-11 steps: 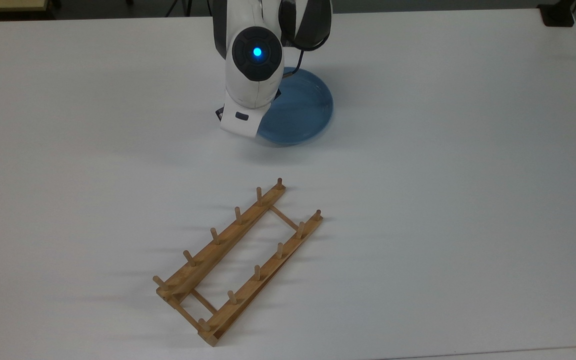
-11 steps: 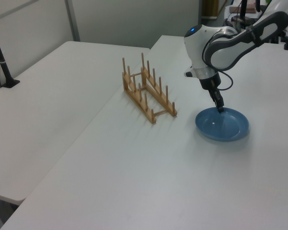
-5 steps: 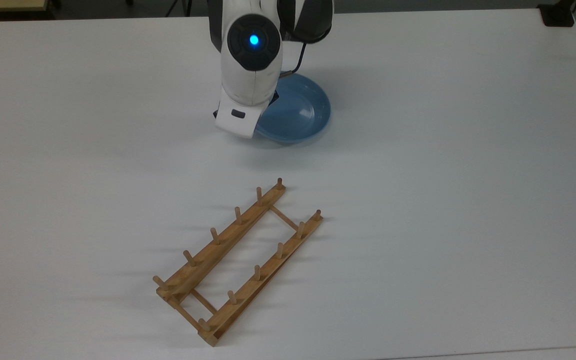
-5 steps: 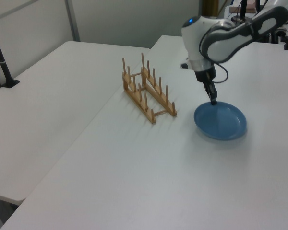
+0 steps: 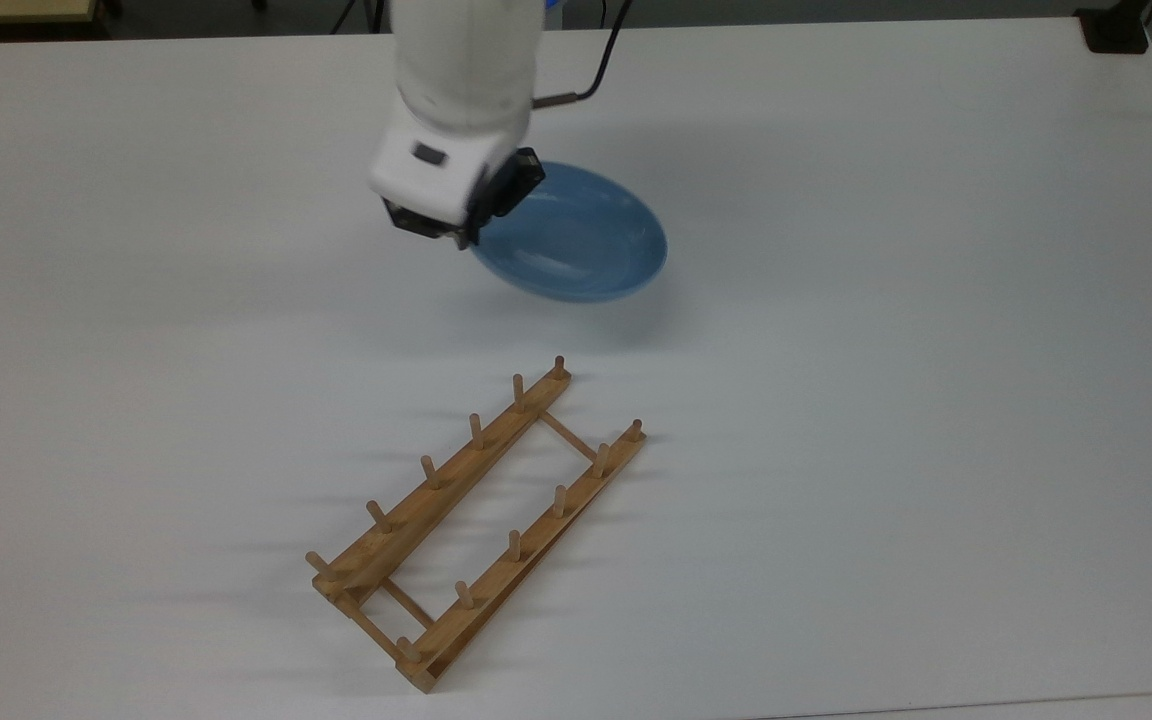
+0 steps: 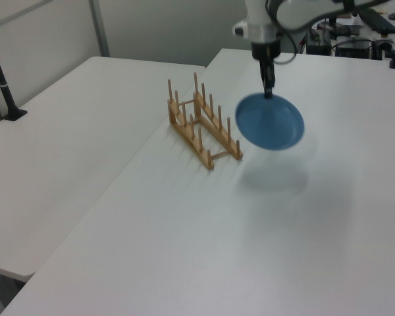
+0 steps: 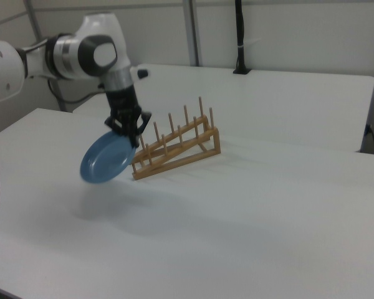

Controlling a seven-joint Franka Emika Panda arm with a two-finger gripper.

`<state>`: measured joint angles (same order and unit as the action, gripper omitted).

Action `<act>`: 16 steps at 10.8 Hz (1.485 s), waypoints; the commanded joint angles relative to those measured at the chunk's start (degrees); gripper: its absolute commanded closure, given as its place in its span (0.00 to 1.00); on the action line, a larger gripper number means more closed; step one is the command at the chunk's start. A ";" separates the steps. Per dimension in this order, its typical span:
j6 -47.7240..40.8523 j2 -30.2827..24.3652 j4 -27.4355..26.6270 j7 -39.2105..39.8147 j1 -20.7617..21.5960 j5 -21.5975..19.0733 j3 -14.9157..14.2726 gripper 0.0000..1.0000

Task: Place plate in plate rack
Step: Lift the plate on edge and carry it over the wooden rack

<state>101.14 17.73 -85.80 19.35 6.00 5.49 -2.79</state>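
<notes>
A white bench (image 5: 936, 300) is seen with a wooden plate rack (image 5: 481, 520) standing on it and a light-blue plate (image 5: 576, 240) lifted above it. The plate is pinched at its rim by the claw (image 6: 268, 93), whose dark fingers (image 7: 129, 128) are pressed together on the edge. In the left view, the plate (image 6: 271, 123) hangs tilted below the claw, clear of the bench, and a soft shadow (image 6: 275, 176) is cast on the surface beneath it. In the right view, the plate (image 7: 106, 159) is tipped with its hollow side turned toward the camera, and it hangs just beside the near end of the rack (image 7: 177, 149) without touching it, as far as can be judged from this angle.

The rack (image 6: 203, 128) is made of two long parallel rails joined by thin crossbars, and short upright pegs are set along each rail. All its slots are unfilled. In the top view, the rack lies diagonally in the lower middle of the bench, and the plate is held well apart from it, toward the upper middle. The white arm (image 5: 456, 90) is seen reaching down from the top view's upper edge, with the claw (image 5: 466, 232) at the plate's rim on the top view's left.
</notes>
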 commanded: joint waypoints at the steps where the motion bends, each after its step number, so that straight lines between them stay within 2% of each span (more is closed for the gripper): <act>1: 1.49 0.20 7.47 -7.29 -3.18 -0.13 -0.28 1.00; 3: 12.88 0.11 7.75 -16.40 -3.72 -0.04 -0.37 1.00; 5: 21.35 0.37 7.31 -21.53 -3.72 0.75 -0.37 1.00; 6: 24.25 0.64 7.23 -23.46 -3.46 2.49 -0.55 1.00; 9: 34.27 1.08 4.51 -33.11 -2.93 12.06 -0.29 1.00; 11: 37.62 1.25 1.62 -36.04 -1.18 18.92 -0.20 1.00; 12: 38.77 1.78 0.82 -38.05 -0.73 20.60 -0.20 1.00; 15: 39.04 3.71 0.55 -44.73 0.33 29.11 -0.20 1.00; 16: 39.13 4.24 0.55 -45.88 0.24 30.18 -0.20 1.00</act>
<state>138.34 21.50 -84.42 -22.45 5.98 31.82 -2.59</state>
